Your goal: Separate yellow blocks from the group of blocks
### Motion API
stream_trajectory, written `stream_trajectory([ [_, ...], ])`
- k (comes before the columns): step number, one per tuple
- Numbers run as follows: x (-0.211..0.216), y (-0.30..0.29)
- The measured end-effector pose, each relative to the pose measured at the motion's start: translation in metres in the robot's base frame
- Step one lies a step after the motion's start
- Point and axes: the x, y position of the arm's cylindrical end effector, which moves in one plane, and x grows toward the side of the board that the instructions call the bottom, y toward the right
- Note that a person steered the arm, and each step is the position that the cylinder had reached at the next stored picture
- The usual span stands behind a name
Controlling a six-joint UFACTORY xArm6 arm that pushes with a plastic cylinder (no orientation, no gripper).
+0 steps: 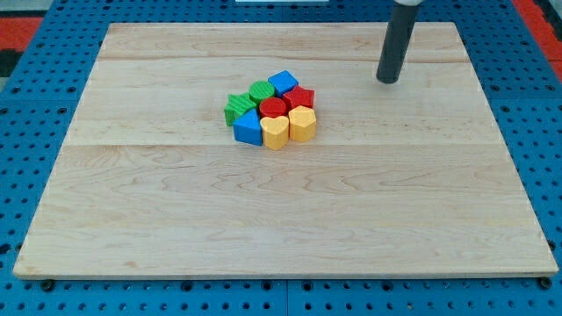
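You have no hand, only my tip (pixel 387 81), clear of the cluster; both yellow blocks (pixel 288 128) look light, rigid; push their upper sides.

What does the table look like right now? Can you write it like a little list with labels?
surface: wooden board on a blue pegboard
my tip: toward the view's top right, apart from all blocks
cluster: eight blocks packed together near the board's middle
yellow blocks: yellow heart block and yellow hexagon block, side by side on the cluster's bottom edge
blue blocks: bottom left, top
green blocks: left, top left
red blocks: centre, right
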Motion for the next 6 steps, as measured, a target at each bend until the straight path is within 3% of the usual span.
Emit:
stream_trajectory([
  [3, 0.050, -0.141],
  [6, 0.138, -0.154],
])
